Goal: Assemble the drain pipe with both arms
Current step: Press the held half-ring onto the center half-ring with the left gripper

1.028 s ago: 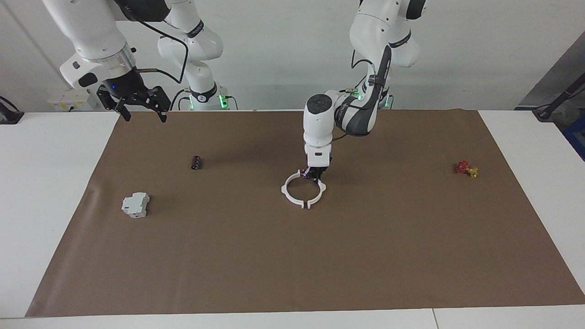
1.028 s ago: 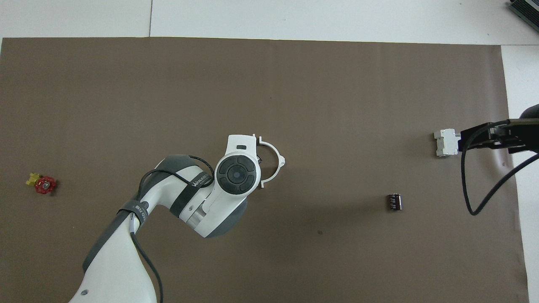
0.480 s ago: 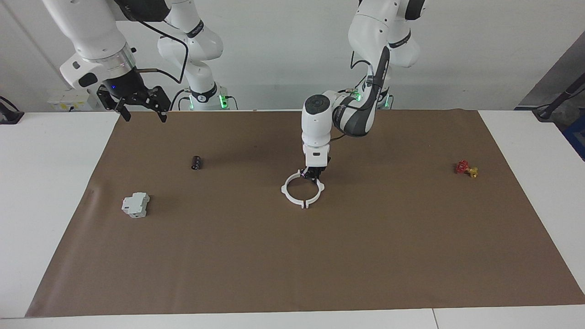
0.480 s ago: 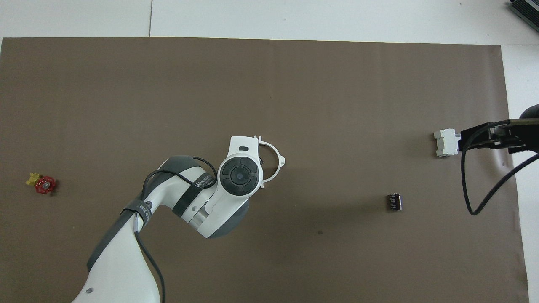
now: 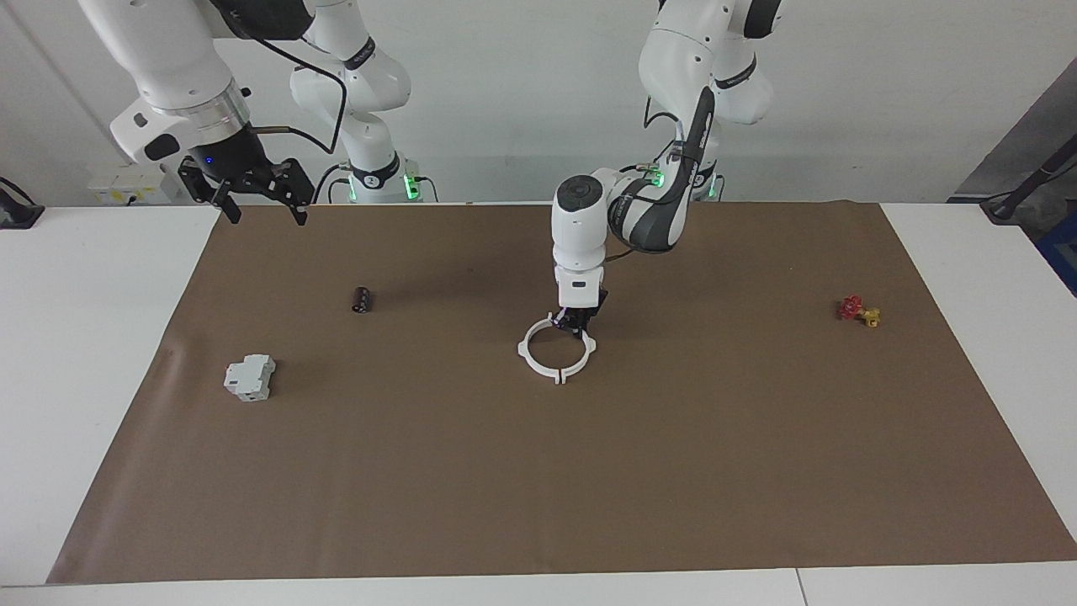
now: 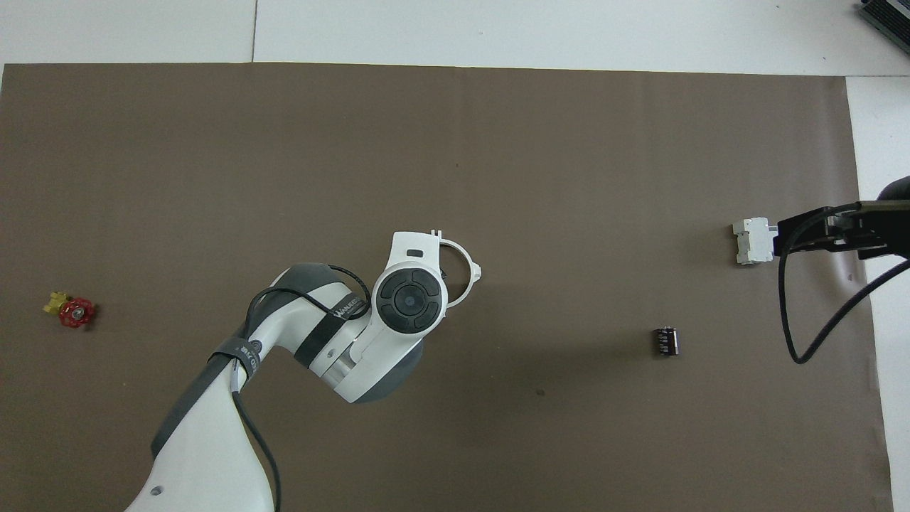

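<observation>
The drain pipe (image 5: 559,376) lies on the brown mat at the middle of the table, its two thin white half-rings meeting as one ring. My left gripper (image 5: 576,323) reaches straight down onto the part of the rim nearest the robots, at the tabs, and is shut on the half toward the left arm's end. From overhead the left wrist covers that gripper and half of the drain pipe (image 6: 475,270). My right gripper (image 5: 267,217) waits open in the air over the mat's edge at the right arm's end, seen in the overhead view (image 6: 796,235) with nothing in it.
A grey-white boxy block (image 5: 250,376) (image 6: 751,240) and a small black cylinder (image 5: 362,300) (image 6: 665,340) lie toward the right arm's end. A red-and-yellow valve (image 5: 858,311) (image 6: 71,311) lies toward the left arm's end.
The left gripper has slid its half-ring a little toward the right arm's end, and the gap between the two halves has closed. The right arm has not moved.
</observation>
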You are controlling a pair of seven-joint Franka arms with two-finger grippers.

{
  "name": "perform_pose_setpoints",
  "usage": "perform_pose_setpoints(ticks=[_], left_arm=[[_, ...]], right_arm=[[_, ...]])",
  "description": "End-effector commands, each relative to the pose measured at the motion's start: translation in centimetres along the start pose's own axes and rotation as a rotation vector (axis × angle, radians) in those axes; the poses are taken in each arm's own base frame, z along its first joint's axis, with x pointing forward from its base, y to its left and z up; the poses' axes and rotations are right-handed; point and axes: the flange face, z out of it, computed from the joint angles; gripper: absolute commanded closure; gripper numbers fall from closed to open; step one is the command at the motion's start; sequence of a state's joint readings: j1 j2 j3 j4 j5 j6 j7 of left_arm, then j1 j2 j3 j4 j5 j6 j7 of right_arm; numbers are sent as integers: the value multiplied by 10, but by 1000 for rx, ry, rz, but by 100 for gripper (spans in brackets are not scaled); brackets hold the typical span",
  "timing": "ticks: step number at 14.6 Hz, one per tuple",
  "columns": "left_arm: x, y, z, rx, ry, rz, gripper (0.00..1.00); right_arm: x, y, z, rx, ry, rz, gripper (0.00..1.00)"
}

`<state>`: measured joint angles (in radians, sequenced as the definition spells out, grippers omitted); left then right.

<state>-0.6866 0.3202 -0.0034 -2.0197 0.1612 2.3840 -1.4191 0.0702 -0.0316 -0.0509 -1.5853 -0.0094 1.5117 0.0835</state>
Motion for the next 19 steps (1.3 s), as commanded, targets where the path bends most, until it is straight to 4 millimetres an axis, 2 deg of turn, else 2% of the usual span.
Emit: perform_pose_setpoints(ticks=[1, 18, 19], left_arm=[[-3, 7, 0, -7, 25, 0, 100], [-4, 8, 1, -14, 26, 3, 100], [-4, 8, 1, -14, 26, 3, 89]], right_arm=[[-3, 4, -3, 12, 11, -16, 0], [-3, 4, -3, 12, 11, -16, 0], [-3, 4, -3, 12, 11, -16, 0]])
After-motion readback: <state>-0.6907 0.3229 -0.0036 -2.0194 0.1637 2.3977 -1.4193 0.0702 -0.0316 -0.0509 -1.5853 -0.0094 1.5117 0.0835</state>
